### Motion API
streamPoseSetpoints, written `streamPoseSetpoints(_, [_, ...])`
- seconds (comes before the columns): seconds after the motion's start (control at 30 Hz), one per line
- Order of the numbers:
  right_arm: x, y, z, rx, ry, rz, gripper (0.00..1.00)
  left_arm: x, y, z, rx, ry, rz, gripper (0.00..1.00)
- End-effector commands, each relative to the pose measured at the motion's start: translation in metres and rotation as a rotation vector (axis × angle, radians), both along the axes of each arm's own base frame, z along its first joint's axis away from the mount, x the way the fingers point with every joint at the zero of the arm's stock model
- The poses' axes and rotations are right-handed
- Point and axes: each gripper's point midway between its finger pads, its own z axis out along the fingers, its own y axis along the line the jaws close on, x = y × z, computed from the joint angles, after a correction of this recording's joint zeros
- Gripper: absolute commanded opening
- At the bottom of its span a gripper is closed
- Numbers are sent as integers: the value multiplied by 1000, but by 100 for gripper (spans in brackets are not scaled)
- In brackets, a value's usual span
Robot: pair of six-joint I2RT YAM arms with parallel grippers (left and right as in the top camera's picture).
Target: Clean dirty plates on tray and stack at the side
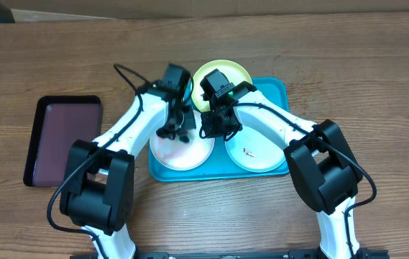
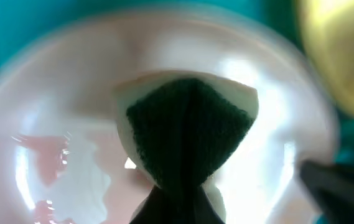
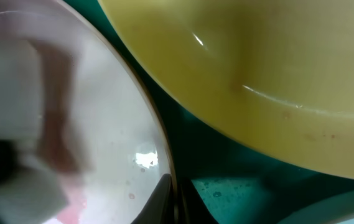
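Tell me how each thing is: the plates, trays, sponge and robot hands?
blue tray, carrying all three plates
left plate, on blue tray, pink smear, sponge over it
right plate, on blue tray, red smear
yellow-green plate, on blue tray, small specks
maroon tray, flat on table
sponge, pinched by left gripper
left gripper, shut on sponge
right gripper, shut on left plate's rim

Overhead: bright, even light, sharp except for the motion-blurred left gripper; only faint soft shadows on the table (image 1: pixel 377 72).
My left wrist: plate soft-focus; sponge (image 2: pixel 189 130) fairly sharp; white glare on the pale plate (image 2: pixel 52 124) at 2 and 8 o'clock.
My right wrist: close-range blur; glint at 7 o'clock; thin highlight on the yellow plate (image 3: pixel 257 50) at 12.
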Motion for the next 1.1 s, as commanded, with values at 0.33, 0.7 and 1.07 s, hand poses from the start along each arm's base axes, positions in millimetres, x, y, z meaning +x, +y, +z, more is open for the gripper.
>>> streamPoseSetpoints(0.33, [0, -3, -4, -10, 3, -4, 4, -18, 88, -18, 355, 40, 64, 4])
streamPoseSetpoints(0.7, [3, -1, -2, -2, -7, -4, 4, -4, 118, 28, 499, 31, 99, 4])
streamPoseSetpoints(1.07, [5, 15, 32, 49, -12, 18, 4, 11, 156, 184, 428, -189, 349, 4])
